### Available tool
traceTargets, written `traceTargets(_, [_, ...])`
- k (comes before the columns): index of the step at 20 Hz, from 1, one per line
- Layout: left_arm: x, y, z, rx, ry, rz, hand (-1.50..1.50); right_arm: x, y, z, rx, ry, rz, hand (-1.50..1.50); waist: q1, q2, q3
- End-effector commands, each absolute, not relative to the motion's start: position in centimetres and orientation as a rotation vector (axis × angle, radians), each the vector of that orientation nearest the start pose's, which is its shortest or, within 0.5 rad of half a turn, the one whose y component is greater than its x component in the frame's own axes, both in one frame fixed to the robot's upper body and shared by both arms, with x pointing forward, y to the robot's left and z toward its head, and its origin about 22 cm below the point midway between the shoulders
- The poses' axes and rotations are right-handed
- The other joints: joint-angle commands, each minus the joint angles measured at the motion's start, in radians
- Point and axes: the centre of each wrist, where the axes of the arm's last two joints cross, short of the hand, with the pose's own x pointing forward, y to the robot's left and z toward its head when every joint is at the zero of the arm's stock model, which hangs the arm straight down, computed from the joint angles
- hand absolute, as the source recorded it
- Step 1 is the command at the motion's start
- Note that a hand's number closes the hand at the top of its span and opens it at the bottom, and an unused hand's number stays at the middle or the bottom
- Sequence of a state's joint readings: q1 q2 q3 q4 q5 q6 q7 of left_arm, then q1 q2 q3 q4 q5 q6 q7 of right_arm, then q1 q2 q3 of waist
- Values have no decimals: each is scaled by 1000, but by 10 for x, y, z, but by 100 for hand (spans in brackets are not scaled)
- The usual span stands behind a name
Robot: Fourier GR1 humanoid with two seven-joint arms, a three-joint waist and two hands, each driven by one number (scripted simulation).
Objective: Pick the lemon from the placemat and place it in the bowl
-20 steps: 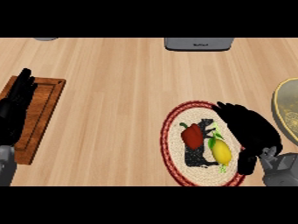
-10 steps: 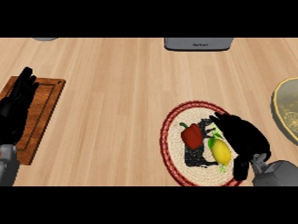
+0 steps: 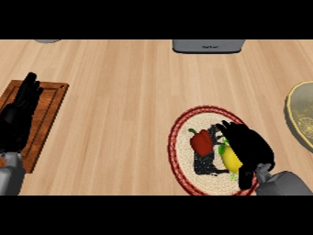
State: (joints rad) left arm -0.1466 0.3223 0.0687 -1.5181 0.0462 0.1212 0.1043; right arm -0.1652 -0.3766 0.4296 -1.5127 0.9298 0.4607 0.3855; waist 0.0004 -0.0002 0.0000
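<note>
A yellow lemon [image 3: 231, 157] lies on the round woven placemat [image 3: 186, 137] with a red rim, next to a red bell pepper [image 3: 201, 142]. My right hand [image 3: 249, 146] sits over the lemon's right side, fingers extended over it and hiding part of it. The lemon still rests on the mat. The yellow-green bowl [image 3: 311, 118] stands at the right edge, partly cut off. My left hand [image 3: 13, 119] rests open at the left, fingers up, over the wooden board.
A brown wooden cutting board [image 3: 45, 110] lies at the left edge. A grey appliance [image 3: 208, 46] stands at the back centre, and a grey object [image 3: 47, 41] shows at the back left. Bare wooden counter lies between board and placemat.
My right hand has moved down and left onto the lemon. The left hand has moved slightly to the right.
</note>
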Motion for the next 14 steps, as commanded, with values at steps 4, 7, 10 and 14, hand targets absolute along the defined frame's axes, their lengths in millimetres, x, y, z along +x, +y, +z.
traceTargets(4, [275, 297, 52, 328, -1570, -76, 0, 272, -205, 7, -715, -804, 1487, -150, 1, 0, 0])
traceTargets(7, [289, 307, 60, 341, -1561, -64, 0, 286, -200, 3, -626, -832, 1509, 150, 2, 1, 0])
traceTargets(10, [283, 304, 48, 325, -1568, -78, 0, 274, -212, -28, -609, -852, 1534, 150, 2, 2, 0])
traceTargets(14, [290, 290, 72, 344, -1589, -62, 0, 289, -177, -19, -618, -901, 1531, 150, 5, 1, 0])
